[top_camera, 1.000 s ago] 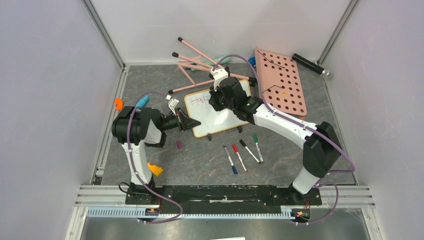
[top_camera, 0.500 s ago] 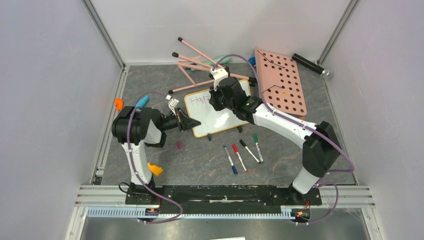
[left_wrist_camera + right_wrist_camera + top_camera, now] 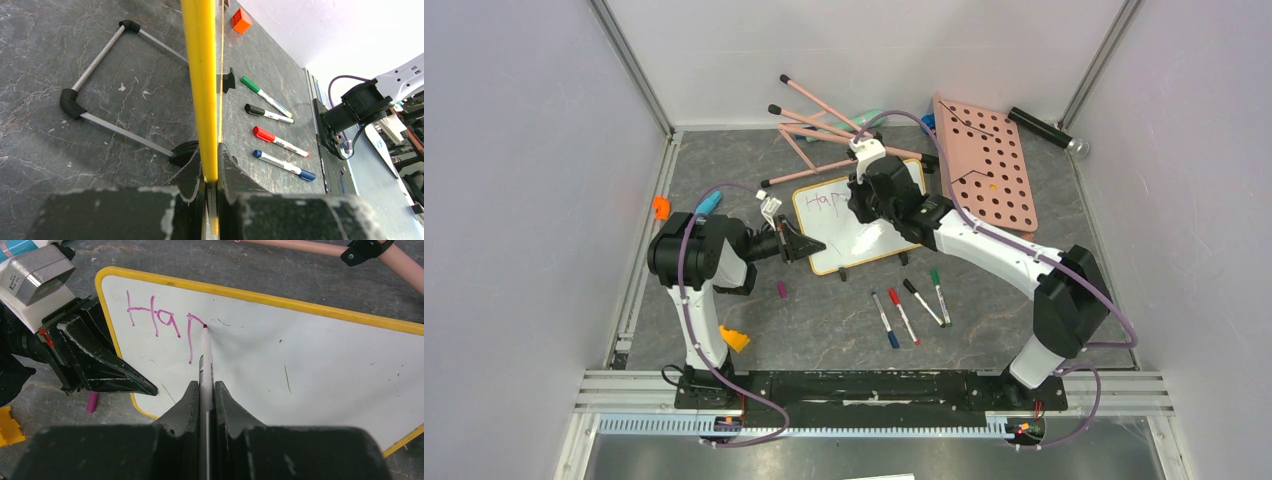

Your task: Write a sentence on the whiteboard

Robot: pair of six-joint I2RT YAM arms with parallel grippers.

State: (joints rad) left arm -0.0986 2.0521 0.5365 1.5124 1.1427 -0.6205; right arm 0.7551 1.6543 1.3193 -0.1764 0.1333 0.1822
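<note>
While the right pincer (image 3: pixel 205 387) stays out of the way of nothing, it is clenched on a thin marker (image 3: pixel 205 357), whose magenta tip touches the whiteboard (image 3: pixel 320 370) at the top of a half-drawn bowl. The sentence (image 3: pixel 160 322) reads only "Hap", in pink-purple strokes near the board's upper left corner, and the p's bowl is not closed. The whiteboard sits about mid tabletop (image 3: pixel 824 330), turned a bit askew in the top view, on small black feet, with a yellow-orange rim. The left pincer (image 3: pixel 210 167) is clenched on that rim at the board's left edge, with the rim sandwiched between both fingers. On the near side of the board a blue pen (image 3: pixel 282 165), red pen (image 3: pixel 280 141), black pen (image 3: pixel 267 113) and green pen (image 3: pixel 262 95) lie side by side. A small magenta piece (image 3: pixel 92 402) lies just off the near left corner. A pink holed board (image 3: pixel 989 165) sits to the right and further back. Pink sticks (image 3: pixel 824 125) are piled behind the whiteboard.
</note>
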